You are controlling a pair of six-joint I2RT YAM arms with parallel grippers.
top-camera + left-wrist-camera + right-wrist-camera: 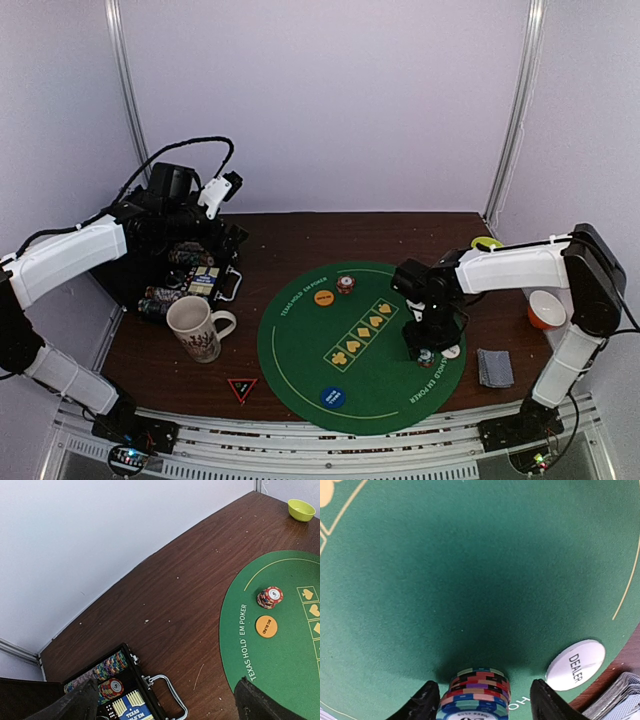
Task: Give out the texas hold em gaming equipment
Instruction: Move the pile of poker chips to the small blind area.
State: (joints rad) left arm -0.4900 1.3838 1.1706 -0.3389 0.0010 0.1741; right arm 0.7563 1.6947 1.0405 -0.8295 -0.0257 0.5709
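— Where is the overhead camera sitting?
— Above the near edge, looking down on the whole table [300,235].
— And the wrist cameras?
— The left one is hanging over the far left corner, facing across toward the green mat [280,650]. The right one is hovering close over the mat's near right edge. All three are sharing that mat.
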